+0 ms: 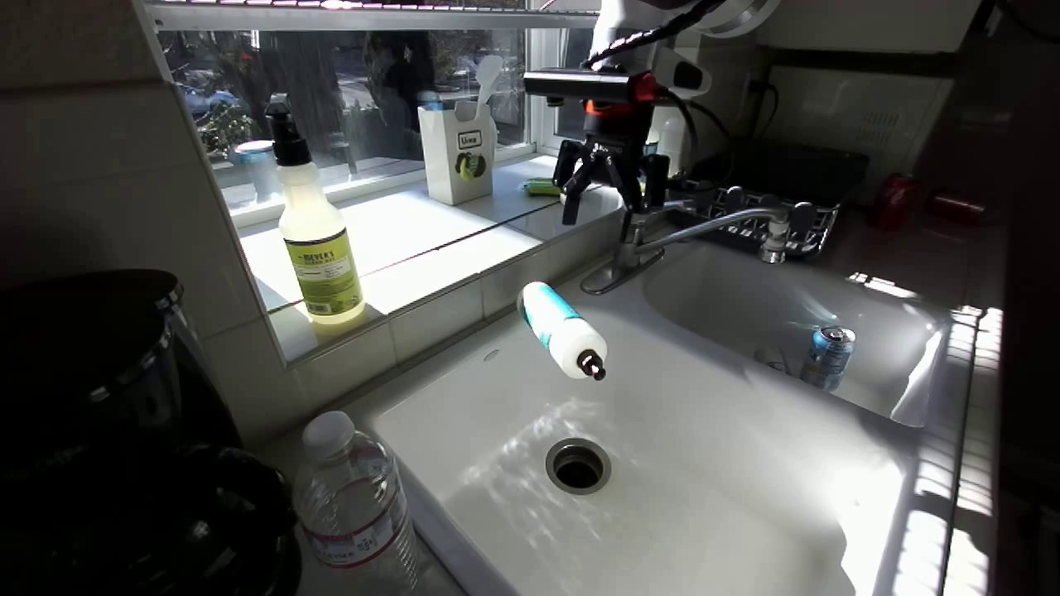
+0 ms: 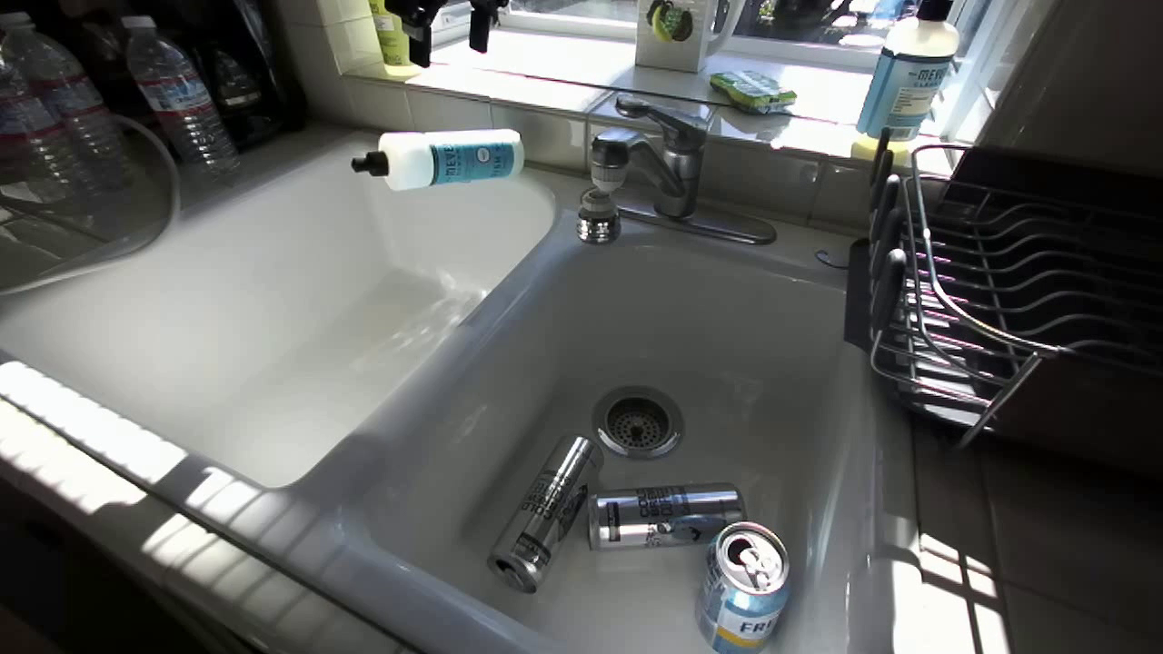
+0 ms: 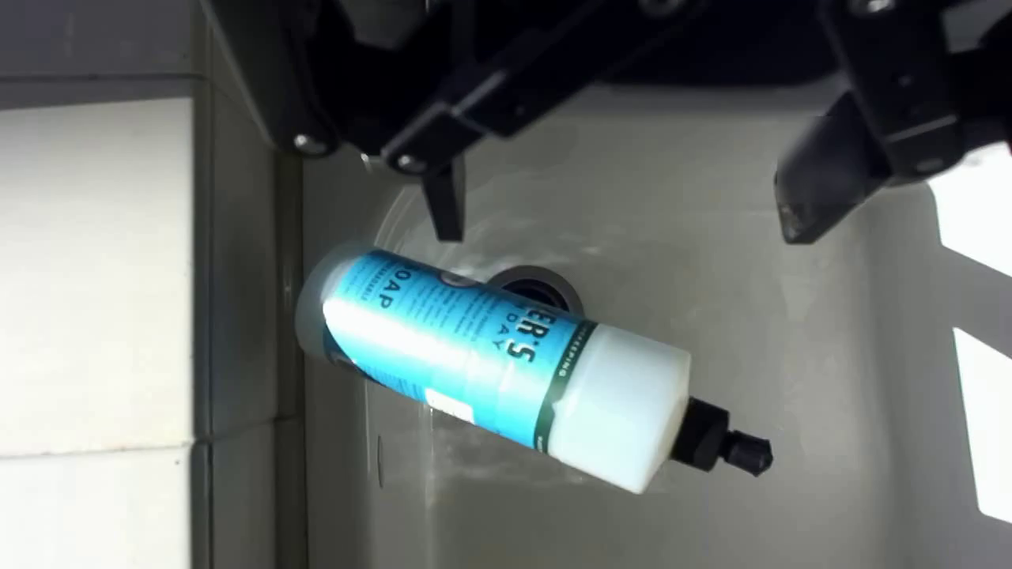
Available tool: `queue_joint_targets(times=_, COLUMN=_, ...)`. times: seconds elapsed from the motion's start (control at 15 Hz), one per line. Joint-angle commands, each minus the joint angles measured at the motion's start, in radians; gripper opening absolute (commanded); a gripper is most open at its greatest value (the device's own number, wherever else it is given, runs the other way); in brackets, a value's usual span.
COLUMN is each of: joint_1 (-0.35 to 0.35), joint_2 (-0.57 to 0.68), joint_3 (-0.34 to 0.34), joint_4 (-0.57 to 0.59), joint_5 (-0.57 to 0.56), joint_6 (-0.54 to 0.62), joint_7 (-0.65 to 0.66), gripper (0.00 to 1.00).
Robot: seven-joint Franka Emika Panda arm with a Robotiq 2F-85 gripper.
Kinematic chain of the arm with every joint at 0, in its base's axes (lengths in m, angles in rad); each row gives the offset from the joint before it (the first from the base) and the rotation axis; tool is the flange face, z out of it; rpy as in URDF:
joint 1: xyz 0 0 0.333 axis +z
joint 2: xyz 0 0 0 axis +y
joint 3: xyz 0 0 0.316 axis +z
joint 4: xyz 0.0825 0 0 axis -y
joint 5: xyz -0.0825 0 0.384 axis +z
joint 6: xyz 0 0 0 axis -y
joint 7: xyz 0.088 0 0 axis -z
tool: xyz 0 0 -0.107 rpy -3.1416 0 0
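My gripper (image 3: pixel 624 233) is open and holds nothing; its fingertips stand wide apart in the wrist view. In both exterior views the gripper (image 1: pixel 604 213) (image 2: pixel 450 50) hangs above the sink's back edge. Nearest to it is a white soap bottle with a blue label and black nozzle (image 3: pixel 474 348). The bottle also shows in both exterior views (image 1: pixel 559 327) (image 2: pixel 477 156), apart from the gripper and below it. It is tilted, its base near the sink's back rim and its nozzle out over the basin. I cannot tell what supports it.
A double sink (image 2: pixel 436 363) has a faucet (image 2: pixel 677 163) at its back. Cans (image 2: pixel 668 516) lie in the basin nearer the dish rack (image 2: pixel 963 300). A yellow spray bottle (image 1: pixel 323 248) and white box (image 1: pixel 458 153) stand on the sill. Water bottles (image 1: pixel 356 505) stand beside the sink.
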Motion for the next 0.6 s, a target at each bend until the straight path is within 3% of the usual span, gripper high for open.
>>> queue_joint_targets(times=0.0, joint_1=0.038, joint_2=-0.046, joint_3=0.028, joint_4=-0.024, joint_5=-0.123, joint_6=-0.039, joint_7=-0.067, gripper=1.00)
queue_joint_targets(times=0.53, joint_1=0.063, joint_2=-0.095, joint_3=0.074, joint_4=-0.003, joint_5=-0.233, joint_6=-0.030, joint_7=-0.398, gripper=1.00)
